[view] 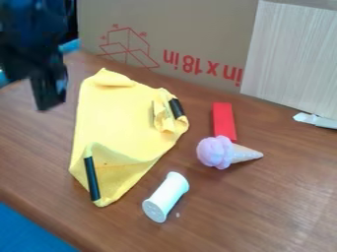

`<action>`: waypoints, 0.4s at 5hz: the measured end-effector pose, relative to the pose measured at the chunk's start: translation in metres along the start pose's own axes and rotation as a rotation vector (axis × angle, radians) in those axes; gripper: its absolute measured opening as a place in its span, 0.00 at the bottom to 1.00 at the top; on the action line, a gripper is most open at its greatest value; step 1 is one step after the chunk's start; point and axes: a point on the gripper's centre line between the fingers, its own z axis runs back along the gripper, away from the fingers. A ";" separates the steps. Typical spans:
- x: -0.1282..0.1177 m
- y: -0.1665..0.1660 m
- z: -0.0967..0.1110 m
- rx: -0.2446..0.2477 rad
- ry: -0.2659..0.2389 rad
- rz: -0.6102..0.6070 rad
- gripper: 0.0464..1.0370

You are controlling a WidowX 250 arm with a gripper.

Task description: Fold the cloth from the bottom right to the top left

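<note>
Cloth (109,120), yellow and rumpled, lies before me on a brown wooden table (283,206), whose grain and soft shine I can see. Behind it rises a cardboard panel (197,32) with red marks, and at the right a pale, streaked panel (293,54) stands across part of the cardboard. Blue shows past the table at the lower left, and more of it behind me at the upper left.

The table's near edge slants down from the left side of my view to the bottom. Brown wood shows between that edge and the cloth, and spreads wide at the lower right. On the cloth's right side I would have to mind a red block (223,120), a toy ice cream cone (216,152) touching its near end, and, closer in, a white spool (166,197) lying tilted near the cloth's lower side. A white object (316,120) lies by the right edge of view.

My gripper (50,98) hangs at the upper left, just beside the cloth's upper left side and apart from it; whether it is parted or closed, I cannot tell. From there the cloth stretches right and downward, its lower corner nearest the camera, one black strip (91,178) at its lower left, another (176,108) at its bunched right side.
</note>
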 end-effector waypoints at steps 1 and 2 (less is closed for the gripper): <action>-0.019 -0.028 -0.005 0.090 -0.165 -0.014 0.96; -0.034 -0.044 -0.015 0.125 -0.332 0.074 0.96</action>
